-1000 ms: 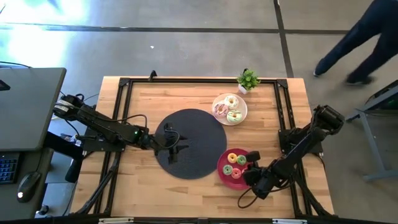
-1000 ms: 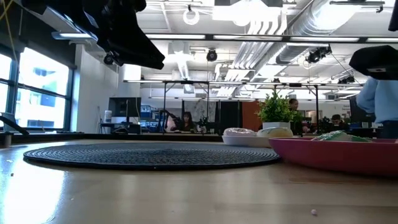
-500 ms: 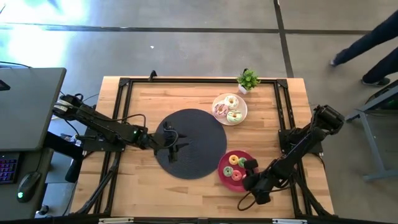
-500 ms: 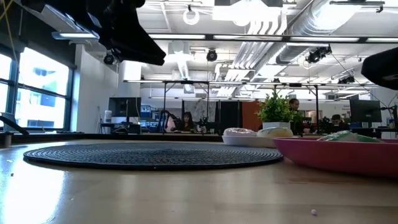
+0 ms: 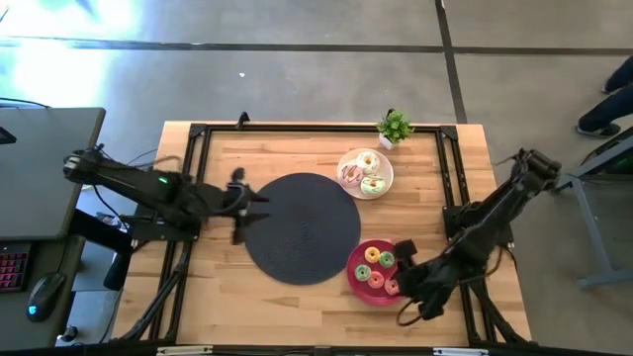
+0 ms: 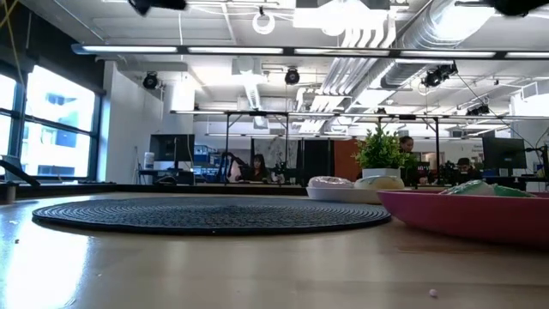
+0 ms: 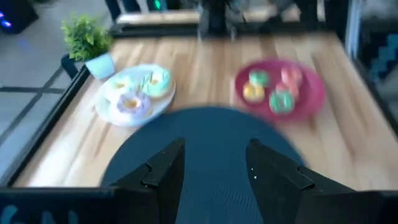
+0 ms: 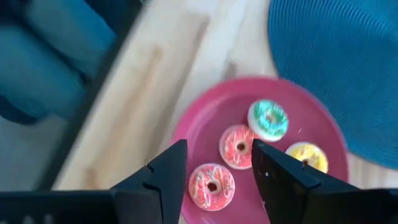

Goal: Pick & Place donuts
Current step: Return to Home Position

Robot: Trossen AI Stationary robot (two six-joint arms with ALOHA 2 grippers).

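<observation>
Beyond the tabletop (image 6: 171, 266), the low view opens onto a bright office with strip lights and ducts overhead, and people sit at desks far back. From above I can see a person's leg (image 5: 605, 117) at the right edge of the floor, well apart from the rig.

On the wood, the black round mat (image 5: 302, 227) lies in the middle. Toward the back right sits the white plate (image 5: 388, 173) with the three larger donuts on it, packed close together: the white donut (image 5: 367, 160), the pink-sprinkled donut (image 5: 350, 175) and the pale green donut (image 5: 373, 185). A potted plant (image 5: 395, 127) stands just beside that plate at the tabletop's back edge.

The red plate (image 5: 352, 260) lies right at the mat's front right edge; I cannot tell whether it overlaps the mat. The small donuts are in it. Through the right wrist view I make out four: a green-and-white donut (image 8: 268, 120), a pink-red donut (image 8: 236, 146), a pink donut (image 8: 211, 183) and a yellow donut (image 8: 306, 155).

My right hand (image 5: 400, 267) hangs above the red plate's right rim, its fingers (image 8: 165, 180) spread apart with nothing between them. My left hand (image 5: 240, 206) is over the mat's left edge, held above the wood, its fingers (image 7: 163, 171) likewise apart and empty.
</observation>
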